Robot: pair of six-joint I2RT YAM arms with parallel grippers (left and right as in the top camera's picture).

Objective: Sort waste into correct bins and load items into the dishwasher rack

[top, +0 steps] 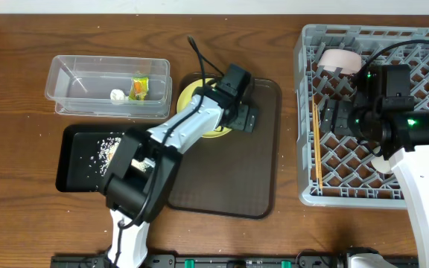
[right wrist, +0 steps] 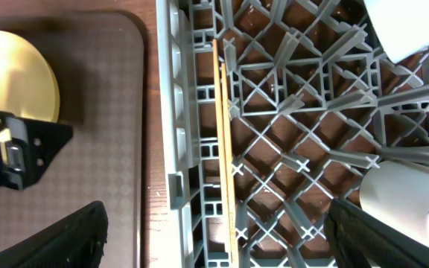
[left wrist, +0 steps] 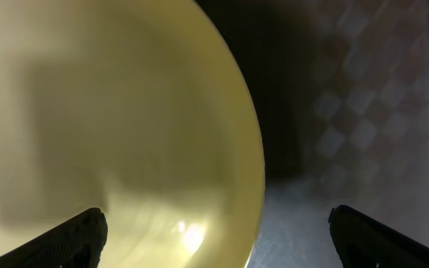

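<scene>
Step in hand, seemingly: loading plate into rack. Left pincer wide, empty, poised over plate rim on tray, rim below and between tips. Right pincer wide, empty, above rack, chopsticks beneath. Next, likely: lower, straddle rim, close firmly, lift clear without tilting.

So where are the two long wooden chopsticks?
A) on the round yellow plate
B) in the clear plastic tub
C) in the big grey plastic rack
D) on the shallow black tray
C: the wooden chopsticks lie side by side on the lattice floor of the big grey plastic rack, close to one of its side walls.
</scene>
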